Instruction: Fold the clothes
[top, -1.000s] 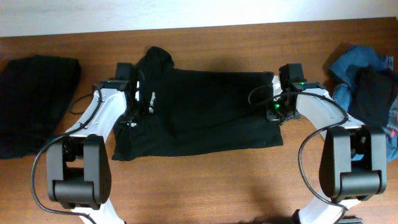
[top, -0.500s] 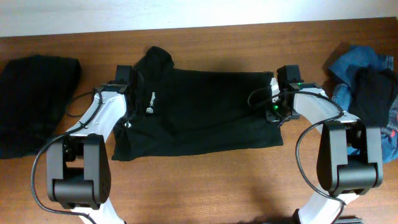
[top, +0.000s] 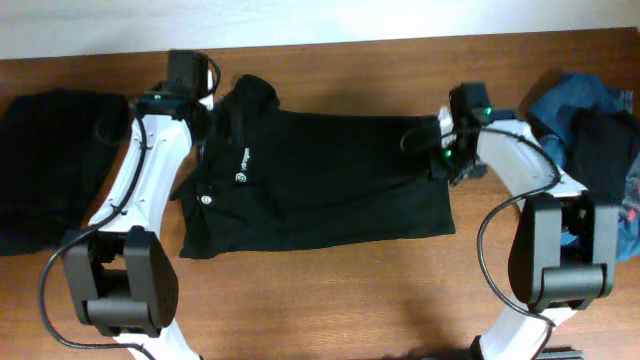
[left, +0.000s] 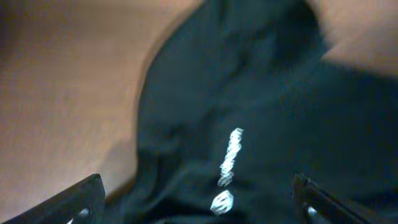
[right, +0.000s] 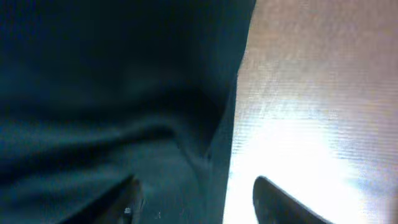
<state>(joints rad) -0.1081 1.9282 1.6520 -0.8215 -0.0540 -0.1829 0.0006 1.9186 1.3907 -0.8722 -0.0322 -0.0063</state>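
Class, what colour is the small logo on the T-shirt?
White logo on black T-shirt; the left wrist view shows it best.

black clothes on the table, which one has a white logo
The T-shirt spread flat mid-table; the black pile at left and the black piece on the denim show none.

The left arm (top: 140, 190) and right arm (top: 520, 170) each had white link shells, black joint housings and a bulky black motor block at the near end. Thin black cables (top: 481, 240) looped loosely beside both. Small green lights (top: 447, 153) glowed on the right arm's far joint. The left gripper (left: 199, 199) and right gripper (right: 202, 202) had dark, blunt-tipped fingers (left: 78, 198), blurred up close.
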